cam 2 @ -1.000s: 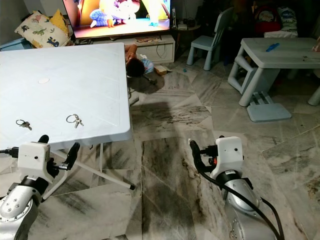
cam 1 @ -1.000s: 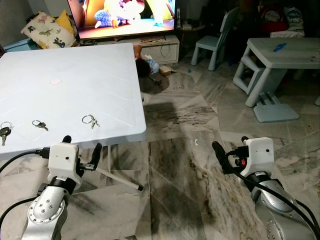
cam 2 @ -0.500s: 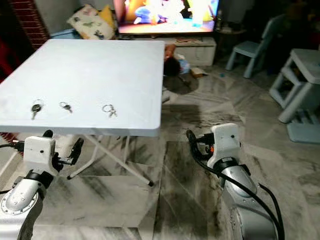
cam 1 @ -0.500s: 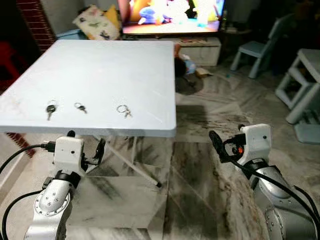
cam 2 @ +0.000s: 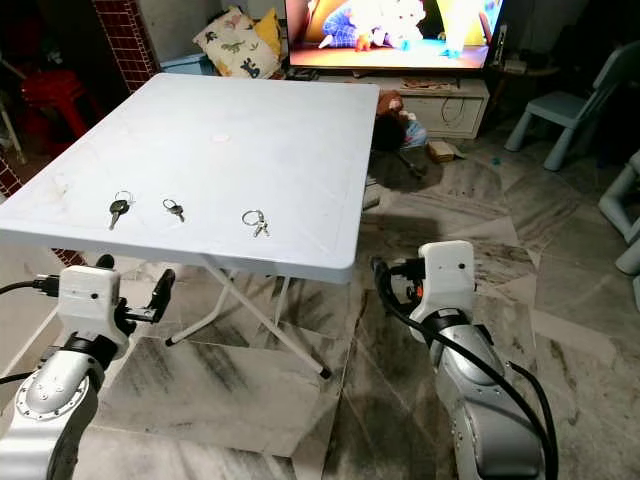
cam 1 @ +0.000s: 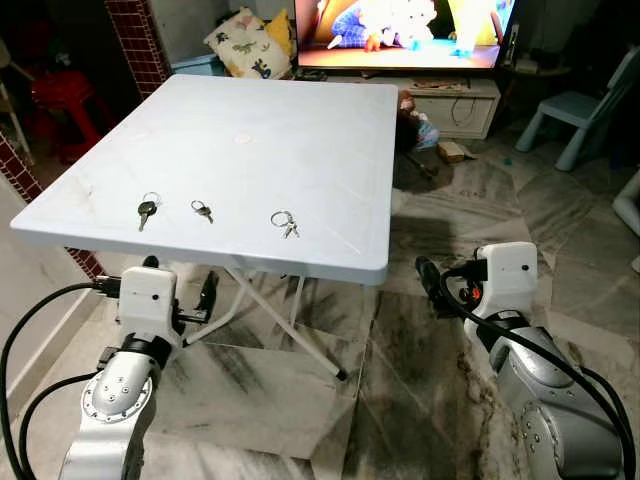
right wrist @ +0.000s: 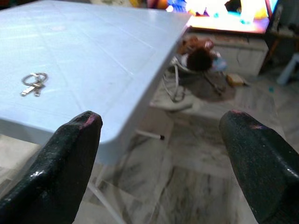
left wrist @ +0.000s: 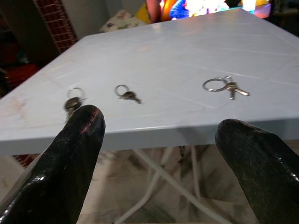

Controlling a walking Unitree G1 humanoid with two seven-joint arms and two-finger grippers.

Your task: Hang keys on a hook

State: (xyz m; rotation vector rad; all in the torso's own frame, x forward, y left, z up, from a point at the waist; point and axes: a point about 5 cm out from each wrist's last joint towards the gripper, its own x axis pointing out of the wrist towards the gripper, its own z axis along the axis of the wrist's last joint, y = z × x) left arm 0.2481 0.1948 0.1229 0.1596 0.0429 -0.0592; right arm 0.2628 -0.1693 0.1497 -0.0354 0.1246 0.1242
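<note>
Three sets of keys lie in a row near the front edge of a white folding table (cam 1: 290,120): a dark-headed key (cam 1: 146,209) on the left, a small key on a ring (cam 1: 202,210) in the middle, and a ring with keys (cam 1: 285,221) on the right. My left gripper (cam 1: 180,288) is open, above and just in front of the table edge, level with the left keys. In the left wrist view all three sets show, the middle one between its fingertips (left wrist: 81,135). My right gripper (cam 1: 440,285) is open, off the table's front right corner. The right wrist view has the ring with keys (right wrist: 32,81).
Crossed table legs (cam 1: 290,330) stand on the marble floor right ahead. A brick pillar (cam 1: 135,40) and a red stool (cam 1: 60,95) are at the far left. A lit TV (cam 1: 405,30) on a low cabinet, pillows (cam 1: 245,45) and a blue child's chair (cam 1: 585,110) are beyond the table.
The camera has swung and the whole view has shifted: the table and keys now sit further right, but still left of centre. Both grippers stay low and open.
</note>
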